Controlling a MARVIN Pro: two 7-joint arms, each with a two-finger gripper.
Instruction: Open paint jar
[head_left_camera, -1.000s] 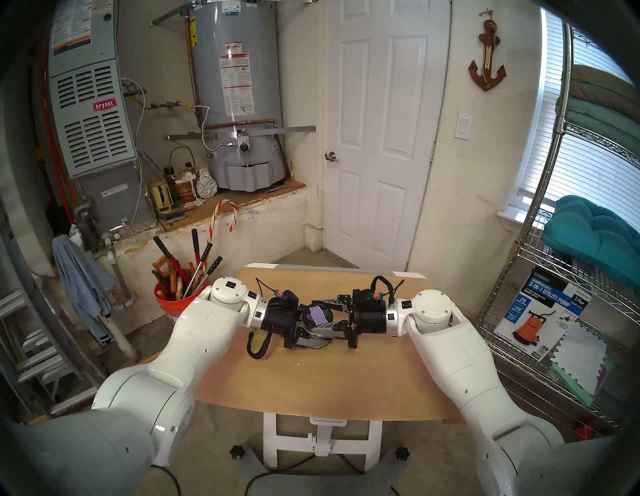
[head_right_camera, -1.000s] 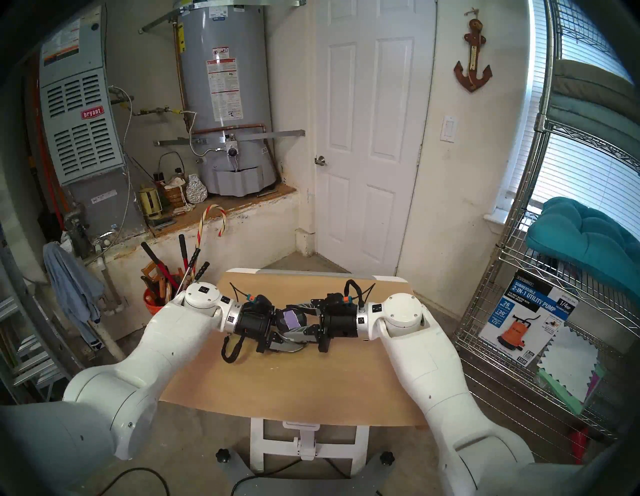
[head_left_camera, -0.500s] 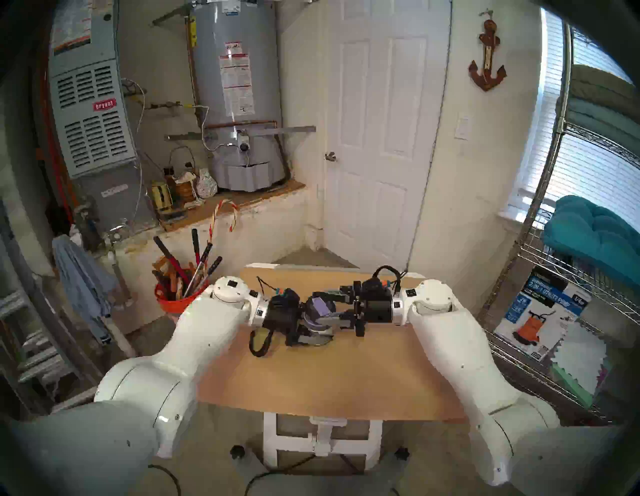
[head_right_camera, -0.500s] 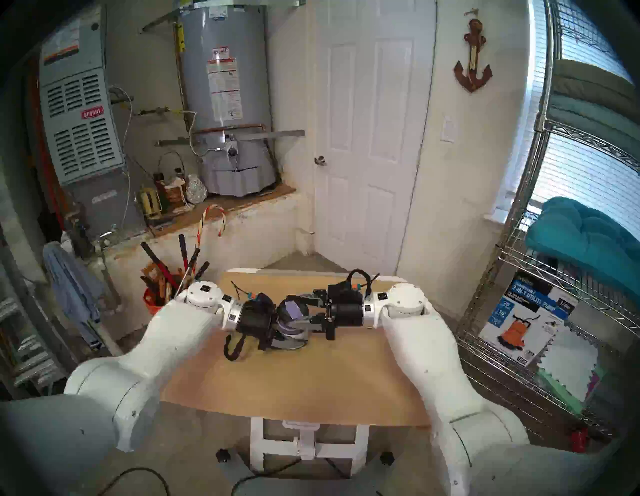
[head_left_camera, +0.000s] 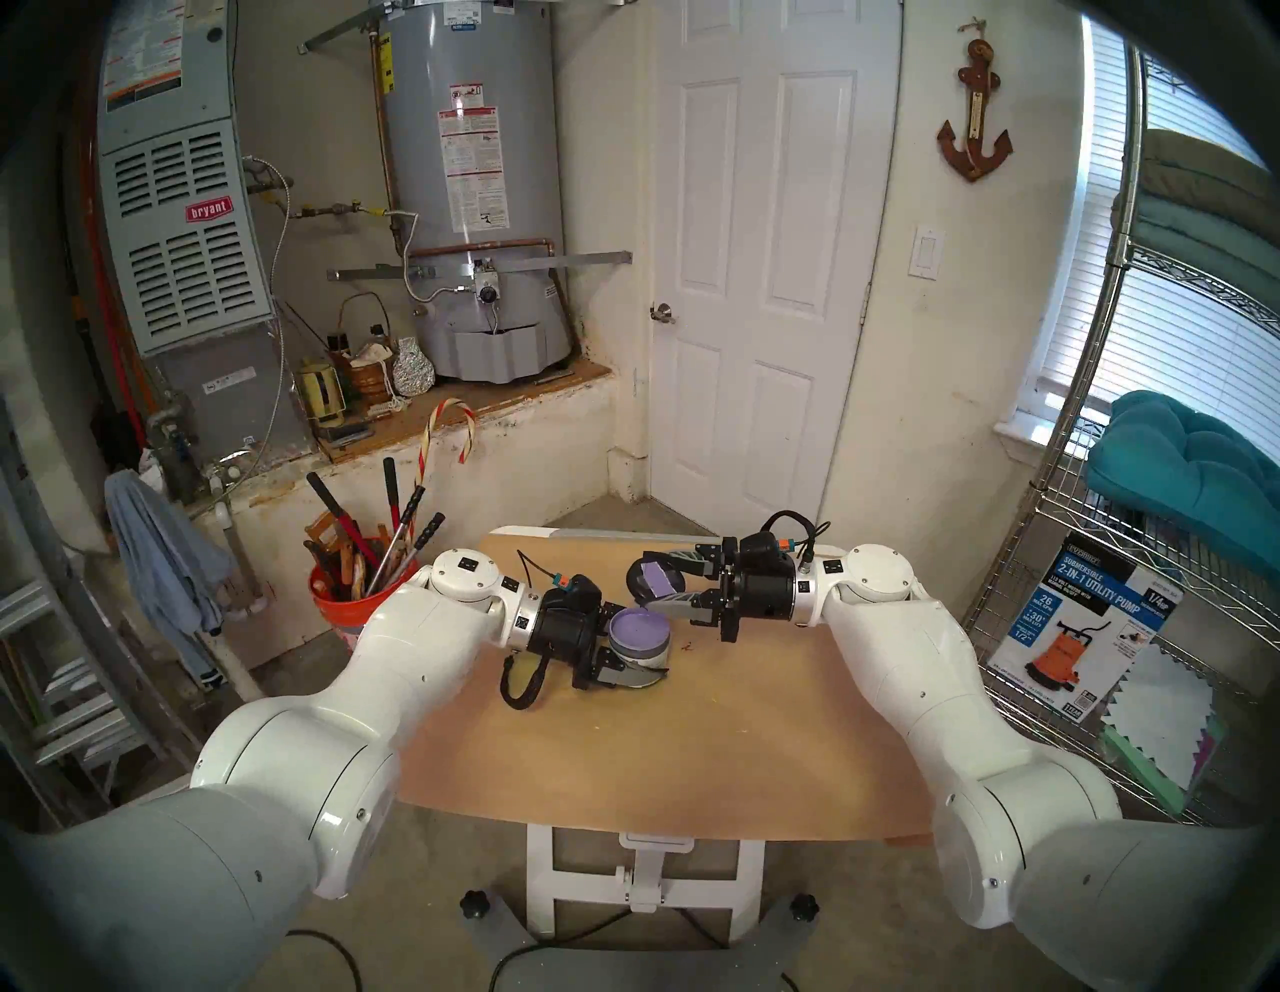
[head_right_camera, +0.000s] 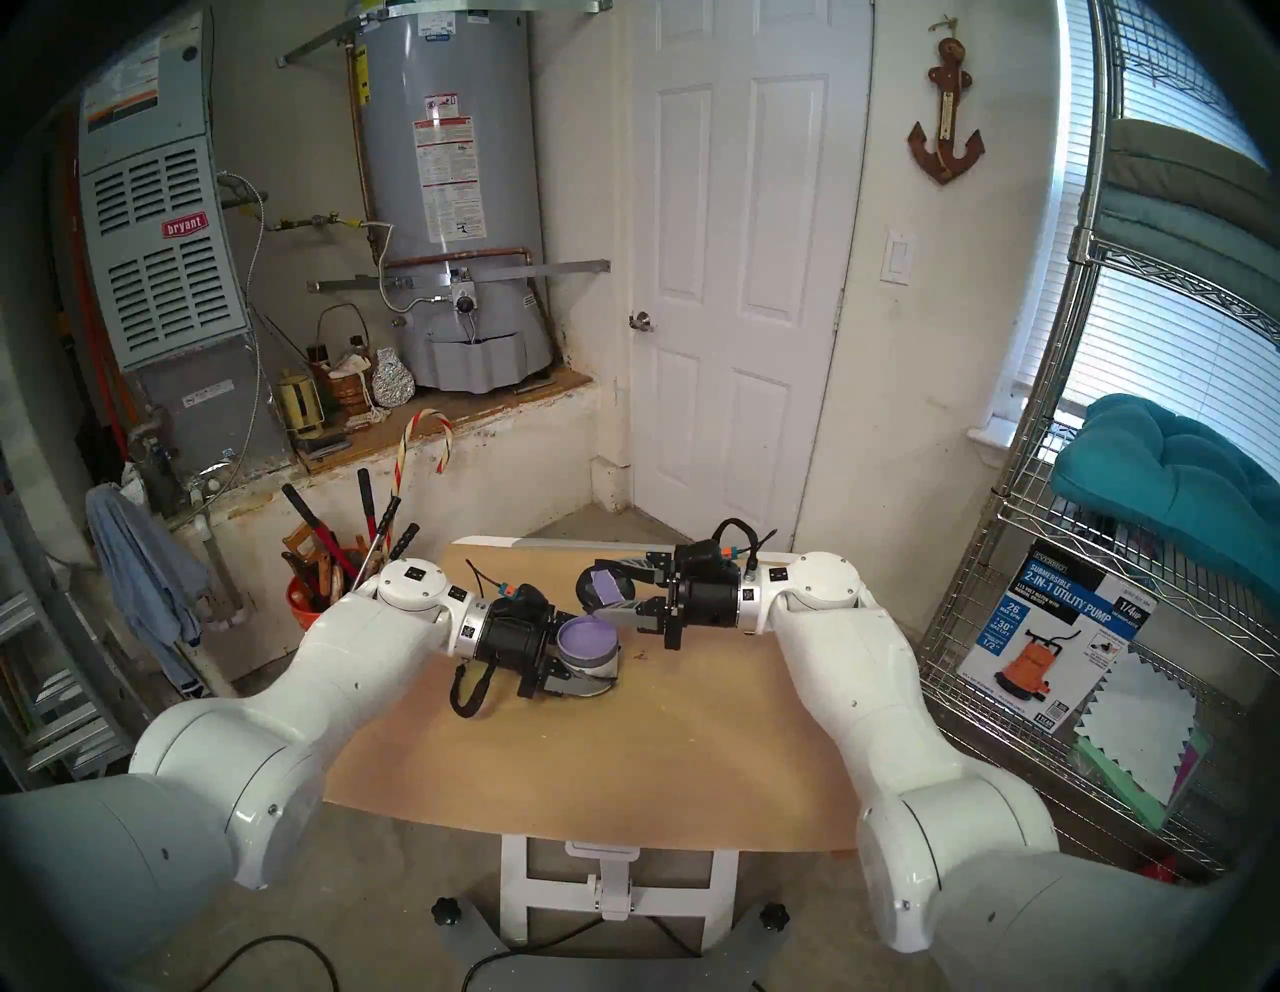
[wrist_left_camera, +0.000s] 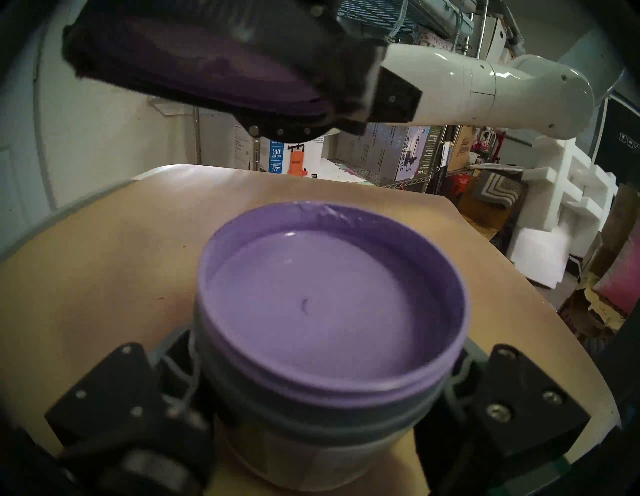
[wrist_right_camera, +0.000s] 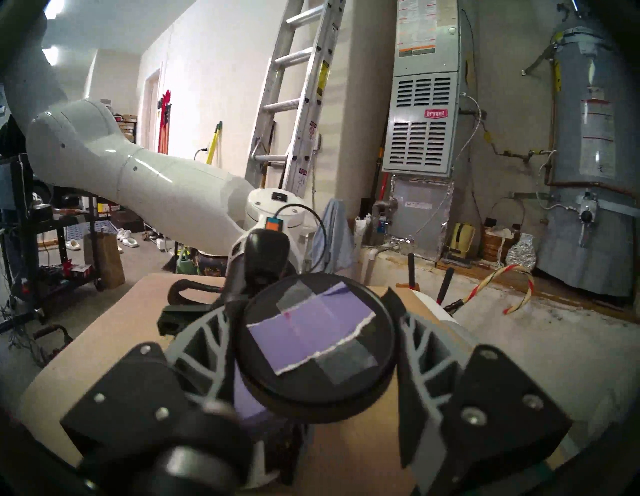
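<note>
The paint jar (head_left_camera: 641, 636) (head_right_camera: 589, 645) (wrist_left_camera: 329, 311) stands on the tan table with its mouth uncovered, showing lilac paint. My left gripper (head_left_camera: 634, 654) (head_right_camera: 585, 665) (wrist_left_camera: 325, 391) is shut on the jar's body from the left. The black round lid (head_left_camera: 654, 580) (head_right_camera: 606, 585) (wrist_right_camera: 317, 346), with a lilac swatch on top, hangs in the air up and to the right of the jar. My right gripper (head_left_camera: 661, 582) (head_right_camera: 613, 589) (wrist_right_camera: 317, 350) is shut on the lid's rim. In the left wrist view the lid's purple-smeared underside (wrist_left_camera: 214, 65) shows above the jar.
The tan table top (head_left_camera: 658, 748) is bare apart from the jar. An orange bucket of tools (head_left_camera: 353, 589) stands off its left edge, and a wire shelf (head_left_camera: 1108, 658) with a pump box is on the right. A white door (head_left_camera: 762, 277) is behind.
My right gripper has lifted the lid off the jar and carried it up, back and to the right. The lilac paint now shows. The left gripper still holds the jar in place.
</note>
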